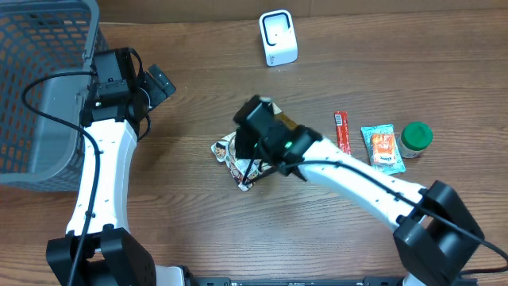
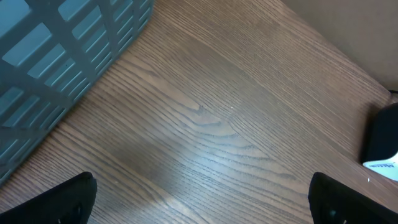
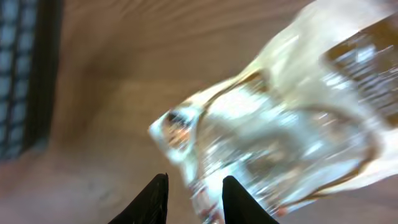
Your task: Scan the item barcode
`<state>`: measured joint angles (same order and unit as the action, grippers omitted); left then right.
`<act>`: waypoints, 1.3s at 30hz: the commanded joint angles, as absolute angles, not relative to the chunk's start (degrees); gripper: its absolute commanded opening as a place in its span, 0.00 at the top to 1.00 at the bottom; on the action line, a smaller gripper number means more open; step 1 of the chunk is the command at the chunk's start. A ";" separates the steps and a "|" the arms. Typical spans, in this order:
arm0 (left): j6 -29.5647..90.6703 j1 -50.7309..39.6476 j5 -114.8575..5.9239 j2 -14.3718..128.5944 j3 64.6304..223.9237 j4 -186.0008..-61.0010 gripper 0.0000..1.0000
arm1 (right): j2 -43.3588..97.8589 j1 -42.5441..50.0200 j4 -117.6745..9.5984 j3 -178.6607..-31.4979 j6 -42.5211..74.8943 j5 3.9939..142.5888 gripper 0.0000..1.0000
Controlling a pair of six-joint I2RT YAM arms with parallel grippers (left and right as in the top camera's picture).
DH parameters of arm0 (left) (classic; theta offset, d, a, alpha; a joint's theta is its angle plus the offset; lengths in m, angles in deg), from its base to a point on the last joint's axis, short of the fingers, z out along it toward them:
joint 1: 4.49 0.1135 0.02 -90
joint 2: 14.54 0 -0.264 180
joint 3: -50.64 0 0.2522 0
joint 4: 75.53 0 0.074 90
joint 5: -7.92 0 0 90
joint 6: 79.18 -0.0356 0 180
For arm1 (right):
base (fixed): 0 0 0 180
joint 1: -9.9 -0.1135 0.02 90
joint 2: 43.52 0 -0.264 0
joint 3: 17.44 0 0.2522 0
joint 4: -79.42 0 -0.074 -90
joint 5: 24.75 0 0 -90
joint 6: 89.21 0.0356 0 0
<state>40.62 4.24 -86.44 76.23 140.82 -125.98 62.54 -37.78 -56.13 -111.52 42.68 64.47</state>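
Right fingers (image 3: 155, 199) stand narrowly parted above the blurred snack packet (image 3: 280, 124); not gripping it.

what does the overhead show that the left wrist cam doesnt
Overhead only: the left arm, the right arm, the crumpled packet under its jaws, the red stick, the orange sachet and the green-lidded jar. Left wrist only: a close look at its own jaws, wide apart. Both: the grey basket and the wooden table; the dark object at the wrist view's right edge may be the white scanner seen overhead, but I cannot tell.
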 commanded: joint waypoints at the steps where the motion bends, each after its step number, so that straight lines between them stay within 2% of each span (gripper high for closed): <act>1: 39.94 4.50 -87.14 76.12 141.39 -125.94 0.00 | 64.64 -36.91 -56.96 -111.89 41.02 57.00 0.70; 9: 39.92 4.50 -87.14 76.12 141.39 -125.94 0.00 | 71.50 -35.62 -61.85 -111.91 40.99 55.79 0.70; 19: 39.92 4.50 -87.14 76.12 141.39 -125.94 0.00 | 72.70 -35.35 -52.13 -111.91 41.26 56.69 0.71; 25: 39.92 4.50 -87.14 76.12 141.37 -125.94 0.00 | 72.70 -35.35 -46.36 -111.91 41.26 62.94 0.71; 28: 39.92 4.50 -87.14 76.12 141.39 -125.94 0.00 | 72.70 -35.35 -44.17 -111.91 42.13 67.79 0.74; 35: 39.92 4.50 -87.14 76.12 141.39 -125.94 0.00 | 70.69 -34.78 -41.11 -113.37 42.66 74.33 0.73; 39: 39.92 4.50 -87.14 76.12 141.39 -125.94 0.00 | 67.24 -33.36 -38.25 -116.59 37.26 74.00 0.69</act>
